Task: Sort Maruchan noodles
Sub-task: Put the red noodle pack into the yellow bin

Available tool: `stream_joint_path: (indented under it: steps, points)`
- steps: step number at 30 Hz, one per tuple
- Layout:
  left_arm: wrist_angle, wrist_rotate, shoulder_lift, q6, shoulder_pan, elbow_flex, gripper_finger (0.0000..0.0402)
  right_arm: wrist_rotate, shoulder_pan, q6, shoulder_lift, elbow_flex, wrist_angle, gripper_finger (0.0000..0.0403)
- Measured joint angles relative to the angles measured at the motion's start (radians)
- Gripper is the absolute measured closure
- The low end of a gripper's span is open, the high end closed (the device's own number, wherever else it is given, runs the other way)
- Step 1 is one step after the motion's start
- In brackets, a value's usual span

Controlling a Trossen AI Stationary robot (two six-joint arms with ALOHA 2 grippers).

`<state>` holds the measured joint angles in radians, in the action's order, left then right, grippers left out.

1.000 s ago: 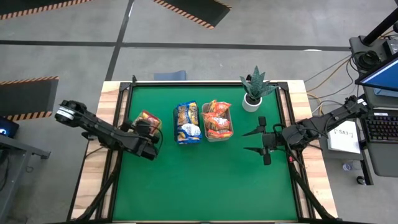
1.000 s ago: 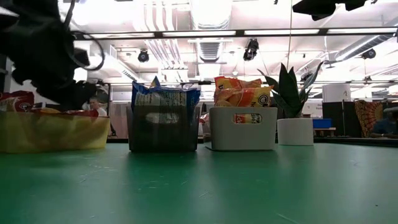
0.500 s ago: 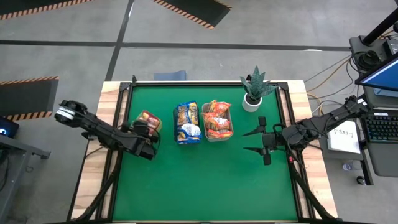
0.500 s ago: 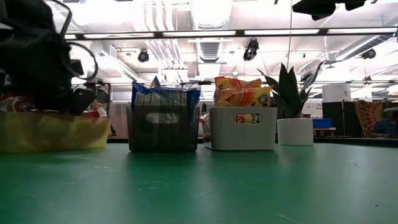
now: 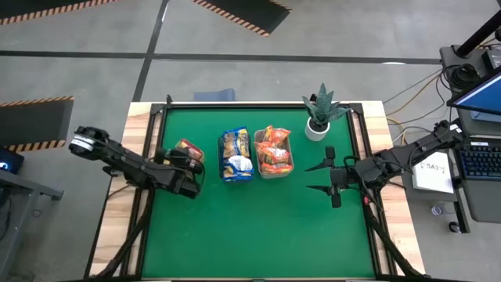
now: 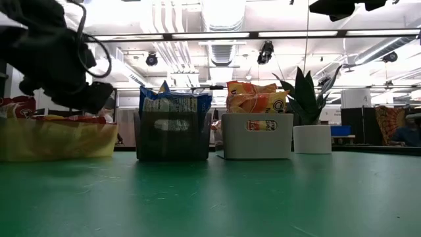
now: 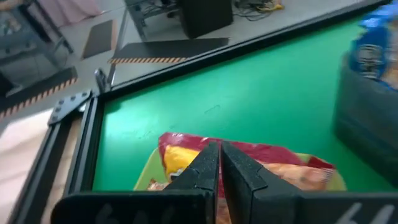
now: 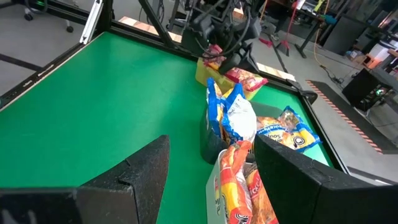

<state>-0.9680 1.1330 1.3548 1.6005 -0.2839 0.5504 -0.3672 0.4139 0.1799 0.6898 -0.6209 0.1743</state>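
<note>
Three bins stand in a row on the green table. A yellow-green bin [image 6: 52, 141] holds red packets [image 7: 267, 155], [image 5: 186, 146]. A dark bin [image 6: 172, 138] holds blue-and-yellow packets [image 5: 236, 153], [image 8: 233, 115]. A pale grey bin [image 6: 256, 135] holds orange packets [image 5: 274, 153]. My left gripper [image 5: 186, 159], [image 7: 219, 163], [image 6: 92, 102] is shut and hovers just above the red packets in the yellow-green bin. My right gripper [image 5: 307, 178], [image 8: 211, 140] waits open above the table, right of the grey bin, its fingers pointing at the bins.
A potted plant [image 5: 322, 110], [image 6: 309, 112] stands near the far right corner, close behind my right gripper. A black frame [image 7: 81, 143] runs along the table's left and far edges. Bare green mat [image 5: 258, 227] fills the near half of the table.
My left gripper has shifted a little toward the table's right over the yellow-green bin and stands slightly higher than half a second ago. It has stayed shut.
</note>
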Motion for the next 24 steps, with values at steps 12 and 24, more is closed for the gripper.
stream_joint_path:
  steps: [12, 24]
  points:
    - [0.190, -0.034, 0.000, 0.077, 0.008, -0.143, 0.0401, 0.000, 0.000, 0.003, 0.000, 0.000, -0.001, 0.0179]
    - [0.148, 0.037, -0.002, -0.107, 0.012, 0.015, 0.0402, 0.000, 0.000, 0.003, 0.000, 0.000, -0.001, 0.0179]
